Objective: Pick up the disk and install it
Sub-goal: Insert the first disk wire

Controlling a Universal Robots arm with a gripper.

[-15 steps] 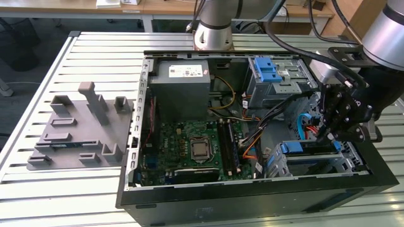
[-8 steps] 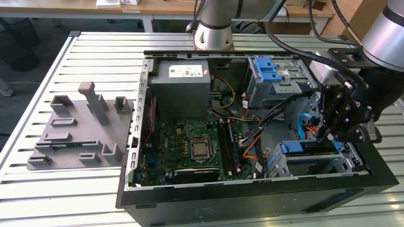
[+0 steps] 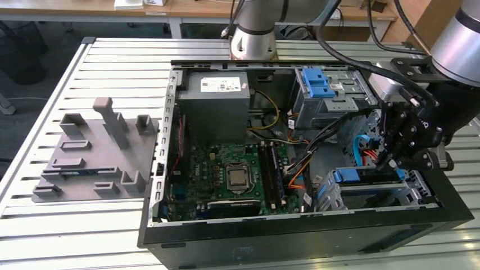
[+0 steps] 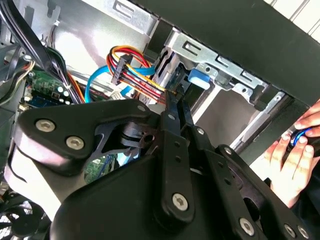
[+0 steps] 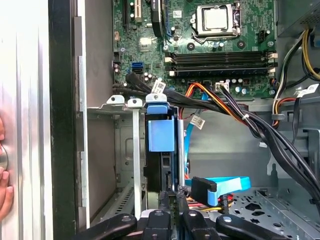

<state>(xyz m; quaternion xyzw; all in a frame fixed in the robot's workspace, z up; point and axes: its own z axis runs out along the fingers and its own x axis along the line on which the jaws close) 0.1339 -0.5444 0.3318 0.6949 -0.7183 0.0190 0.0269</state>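
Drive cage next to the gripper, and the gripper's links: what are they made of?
Drive cage: looks like bare sheet steel, dull silver with folded, punched edges. Gripper links: matte black, likely anodised metal or hard plastic; bright silver screw heads at the pivots.

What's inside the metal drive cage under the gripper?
The disk, a flat hard drive with blue plastic rails, stands on edge in the grey metal cage. The black gripper hides one end.

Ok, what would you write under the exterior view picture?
Black robot gripper poised at the blue-railed black disk standing in the open black computer case.
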